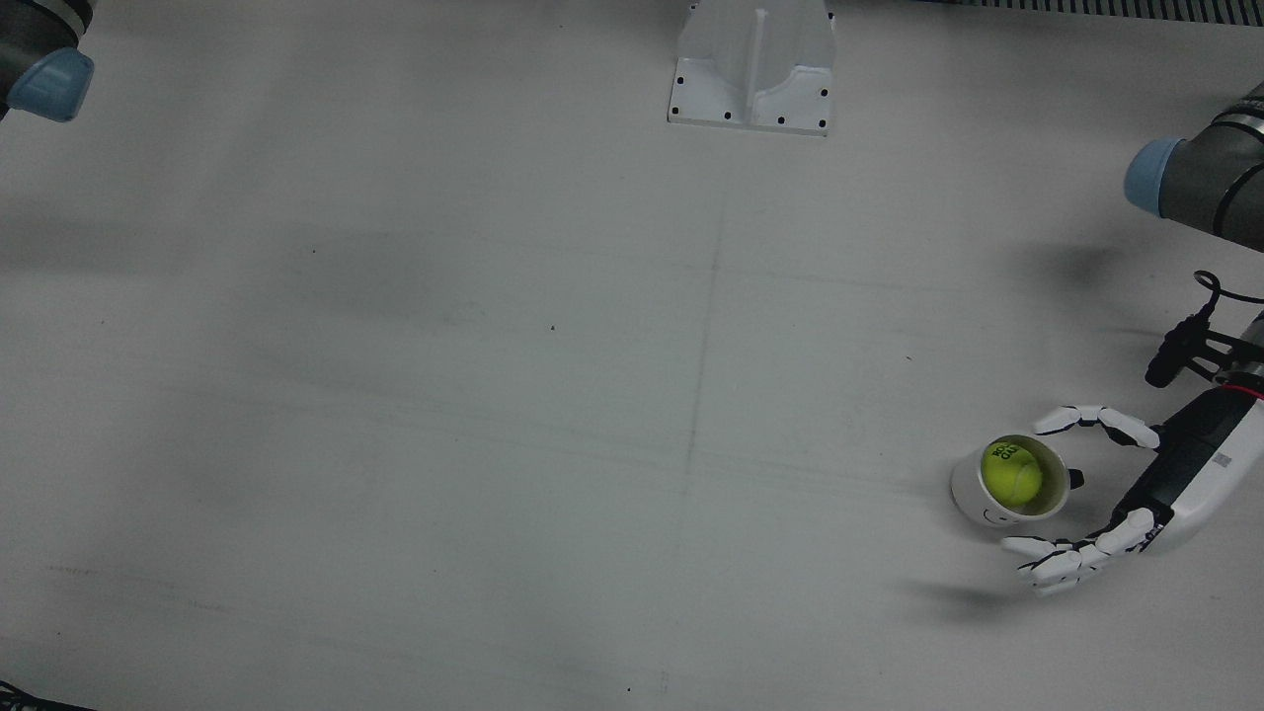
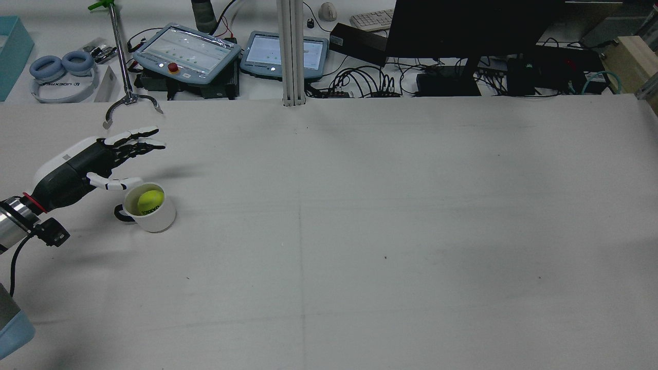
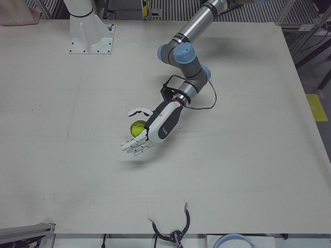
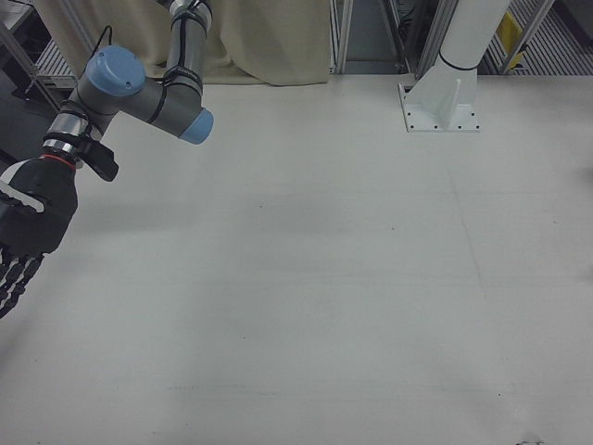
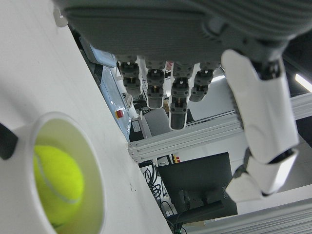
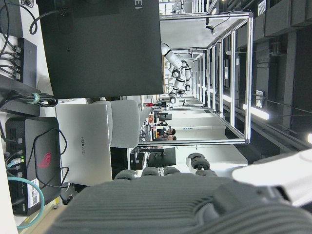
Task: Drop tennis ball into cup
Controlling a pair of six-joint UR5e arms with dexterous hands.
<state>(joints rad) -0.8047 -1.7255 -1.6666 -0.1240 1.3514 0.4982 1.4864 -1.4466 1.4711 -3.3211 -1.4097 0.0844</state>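
With the tennis ball resting inside the cup, my left hand hovers, fingers apart and empty; I judge only withdrawal remains.

The front view looks almost straight down on the table, while the rear view looks forward and down from high behind the arms; both take in the cup at the robot's left. The left-front view faces the left arm from the operators' side, the right-front view frames the right arm closer. The left hand view sits close above the cup, which stands upright.
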